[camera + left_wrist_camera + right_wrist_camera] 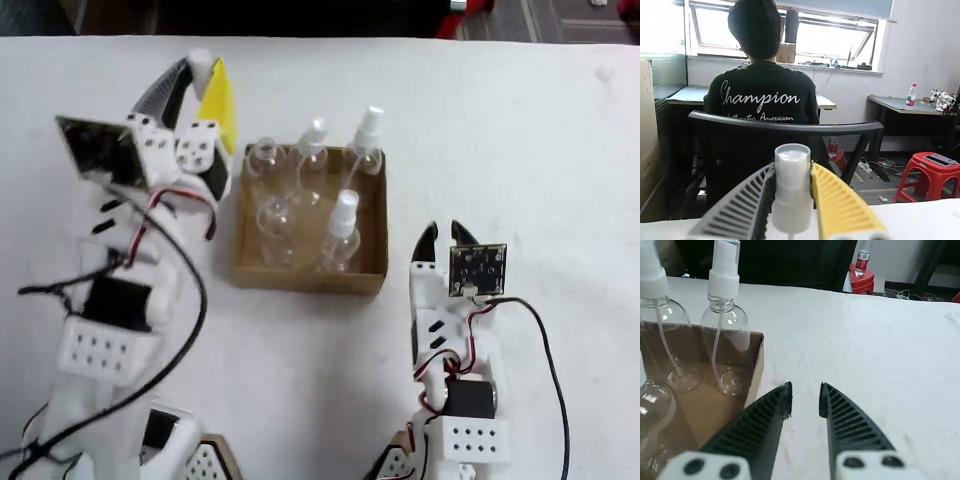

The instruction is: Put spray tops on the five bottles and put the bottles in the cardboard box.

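My left end effector (792,169) is clamped on a white spray top (791,200). Its round cap stands up between my grey finger and my yellow one, with a thin tube just showing beneath. In the high view it sits near the far left corner of the cardboard box (310,277). Five clear bottles stand upright in that box. Three are topped bottles (341,240) with white sprayers, along the far and right sides. Two are bare-necked bottles (274,225) on the left side. My right end effector (805,392) is empty, its fingers narrowly parted, over the white tabletop (520,130) just beside the box's right wall.
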